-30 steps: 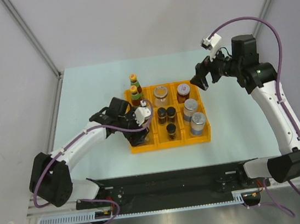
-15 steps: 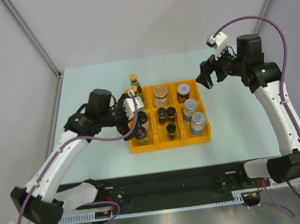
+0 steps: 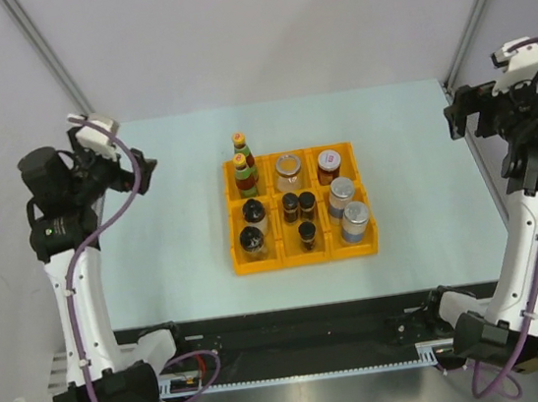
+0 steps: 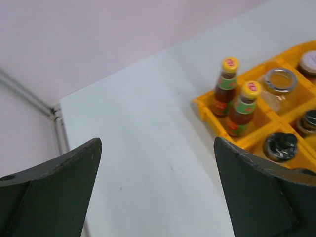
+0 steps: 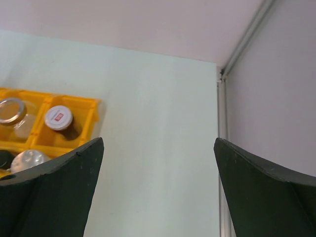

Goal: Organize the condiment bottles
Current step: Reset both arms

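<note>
The condiment bottles stand in the yellow-orange tray (image 3: 304,254) at mid-table. Two slim sauce bottles (image 3: 243,172) fill its back-left cell, beside a silver-lidded clear jar (image 3: 289,169) and a white-lidded red jar (image 3: 329,164). In front are black-capped jars (image 3: 252,241), small dark jars (image 3: 307,234) and blue-labelled shakers (image 3: 354,218). My left gripper (image 3: 136,169) is raised far left of the tray, open and empty. My right gripper (image 3: 458,117) is raised far right, also open and empty. The left wrist view shows the sauce bottles (image 4: 244,106) beyond the open gripper (image 4: 157,140). The right wrist view shows the red jar (image 5: 59,118) left of the open gripper (image 5: 158,139).
Aluminium frame posts (image 3: 53,66) (image 3: 476,5) rise at the table's back corners, with grey walls close behind. A black rail (image 3: 285,323) carrying both arm bases runs along the near edge. The table's right edge rail (image 5: 222,148) lies under my right gripper.
My left arm has pulled away from the tray's left column and swung up to the far left, its jaws wider. My right arm has swung back from the tray's back-right corner to the far right.
</note>
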{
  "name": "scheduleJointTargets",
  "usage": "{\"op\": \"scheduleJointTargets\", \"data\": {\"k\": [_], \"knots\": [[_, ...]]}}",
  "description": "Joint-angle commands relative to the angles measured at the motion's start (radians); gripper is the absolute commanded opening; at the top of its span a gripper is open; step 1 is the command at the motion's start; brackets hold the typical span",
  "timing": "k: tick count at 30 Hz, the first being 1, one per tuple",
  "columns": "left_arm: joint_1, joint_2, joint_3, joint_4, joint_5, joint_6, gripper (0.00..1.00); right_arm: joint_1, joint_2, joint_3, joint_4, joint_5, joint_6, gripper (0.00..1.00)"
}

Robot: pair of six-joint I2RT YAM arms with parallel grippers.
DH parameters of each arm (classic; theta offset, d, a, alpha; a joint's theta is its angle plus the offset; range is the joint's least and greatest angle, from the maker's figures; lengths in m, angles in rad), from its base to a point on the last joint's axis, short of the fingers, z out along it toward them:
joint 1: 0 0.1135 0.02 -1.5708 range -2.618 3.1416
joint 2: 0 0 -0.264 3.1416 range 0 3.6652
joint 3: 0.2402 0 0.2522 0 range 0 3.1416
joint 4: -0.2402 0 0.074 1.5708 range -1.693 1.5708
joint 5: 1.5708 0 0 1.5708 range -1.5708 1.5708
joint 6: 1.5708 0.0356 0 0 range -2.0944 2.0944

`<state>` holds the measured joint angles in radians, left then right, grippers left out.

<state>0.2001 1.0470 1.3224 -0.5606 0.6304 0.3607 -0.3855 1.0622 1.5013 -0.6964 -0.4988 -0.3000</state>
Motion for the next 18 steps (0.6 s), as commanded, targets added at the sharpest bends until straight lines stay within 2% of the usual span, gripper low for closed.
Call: {"op": "scheduleJointTargets", "data": {"k": [1, 2, 3, 6, 11, 13, 18], "knots": [[0.194, 0.027, 0.0, 0.125, 0.138, -0.114, 1.0, -0.104, -0.004, -0.042, 0.078, -0.022, 0.035, 1.0], [0.226, 0.037, 0.0, 0.131, 0.199, -0.141, 0.99, -0.118, -0.005, -0.046, 0.086, -0.03, 0.036, 1.0], [0.272, 0.048, 0.0, 0.14, 0.209, -0.152, 1.0, -0.139, -0.008, -0.056, 0.095, -0.033, 0.041, 1.0], [0.318, 0.056, -0.031, 0.186, 0.207, -0.19, 1.0, -0.15, -0.036, -0.085, 0.141, 0.032, 0.05, 1.0], [0.329, 0.005, -0.069, 0.217, 0.144, -0.19, 1.0, -0.159, -0.067, -0.115, 0.199, 0.088, 0.073, 1.0], [0.34, 0.005, -0.068, 0.217, 0.161, -0.195, 1.0, -0.171, -0.062, -0.119, 0.204, 0.106, 0.078, 1.0], [0.344, 0.013, -0.078, 0.222, 0.175, -0.206, 1.0, -0.182, -0.059, -0.138, 0.205, 0.045, 0.067, 1.0]]}}
